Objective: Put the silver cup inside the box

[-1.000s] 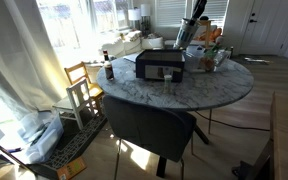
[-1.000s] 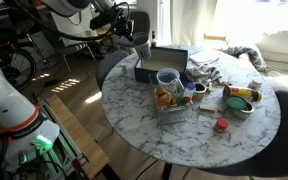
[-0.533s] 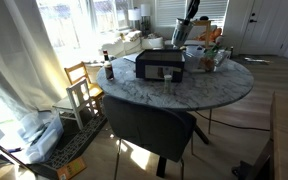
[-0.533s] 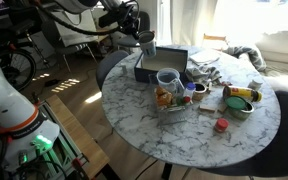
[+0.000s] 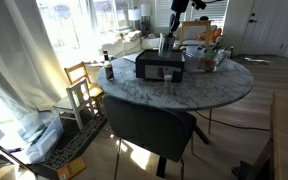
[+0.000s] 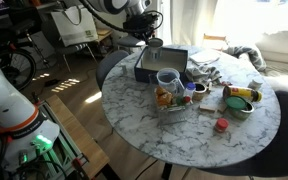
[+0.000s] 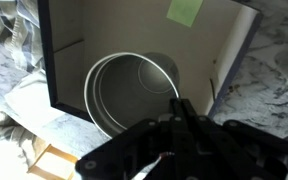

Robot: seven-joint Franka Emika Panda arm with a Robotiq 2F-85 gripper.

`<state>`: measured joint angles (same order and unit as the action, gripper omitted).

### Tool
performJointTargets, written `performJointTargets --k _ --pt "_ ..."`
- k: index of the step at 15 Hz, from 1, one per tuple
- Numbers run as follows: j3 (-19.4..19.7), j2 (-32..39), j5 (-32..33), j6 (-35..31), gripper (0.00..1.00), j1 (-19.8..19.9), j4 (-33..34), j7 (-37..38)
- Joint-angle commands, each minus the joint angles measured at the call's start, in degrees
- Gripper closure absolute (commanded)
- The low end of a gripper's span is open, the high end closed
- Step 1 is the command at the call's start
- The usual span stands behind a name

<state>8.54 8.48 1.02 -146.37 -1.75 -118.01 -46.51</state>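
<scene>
The box [image 5: 160, 66] is a low black box on the round marble table; it also shows in the other exterior view [image 6: 164, 62]. In the wrist view its open inside [image 7: 124, 30] lies right below me, with a green note on one wall. My gripper [image 5: 169, 30] is shut on the rim of the silver cup [image 5: 165, 44] and holds it upright just above the box's opening. The gripper [image 6: 147, 30] and the cup [image 6: 155, 45] show in both exterior views. The wrist view looks down into the cup [image 7: 134, 95] from above my gripper [image 7: 177, 108].
A dark bottle [image 5: 109, 71] stands beside the box near the table edge. A clear basket of small items [image 6: 170, 92], a can [image 6: 242, 96] and a red lid [image 6: 221, 125] sit on the marble table [image 6: 199, 140]. A dark chair [image 5: 149, 125] stands at the front.
My gripper has carried the silver cup from beside the box to over its opening and has come down closer to it.
</scene>
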Motion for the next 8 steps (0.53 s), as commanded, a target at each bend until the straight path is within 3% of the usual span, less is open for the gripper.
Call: performJointTargets --k 1,8 --pt "-1.91 8.64 2.92 2.93 0.99 4.59 8.82 0.12" --pt "-4.00 17.26 5.99 4.62 0.99 7.06 16.72 2.04"
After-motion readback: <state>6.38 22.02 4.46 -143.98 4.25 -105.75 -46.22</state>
